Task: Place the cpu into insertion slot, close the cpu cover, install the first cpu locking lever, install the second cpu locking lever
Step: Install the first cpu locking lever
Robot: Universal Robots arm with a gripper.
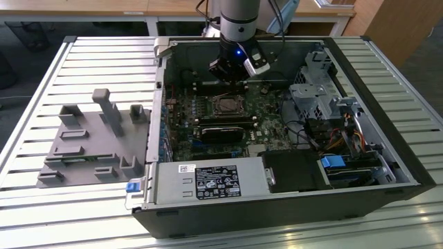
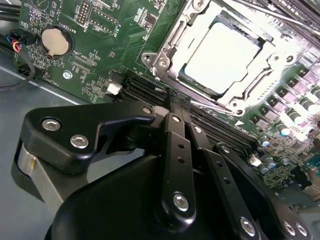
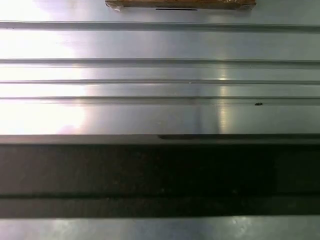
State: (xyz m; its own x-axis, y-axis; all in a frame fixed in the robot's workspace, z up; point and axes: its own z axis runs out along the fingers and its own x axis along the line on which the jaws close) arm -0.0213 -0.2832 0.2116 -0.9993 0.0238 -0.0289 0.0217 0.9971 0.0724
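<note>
From above, your way to the cpu [image 2: 225, 52] is open; the cpu cover [image 2: 175, 42] lies flat around it. In the exterior view, the gripper [image 1: 232, 78] hangs at the socket's 12 o'clock, a black module [image 1: 221, 129] at 6, drive cages [image 1: 315, 96] at 3.

A lab workbench: slatted aluminium table [image 1: 41, 218], opened computer case [image 1: 277, 207], grey fixture [image 1: 90, 150]
</note>
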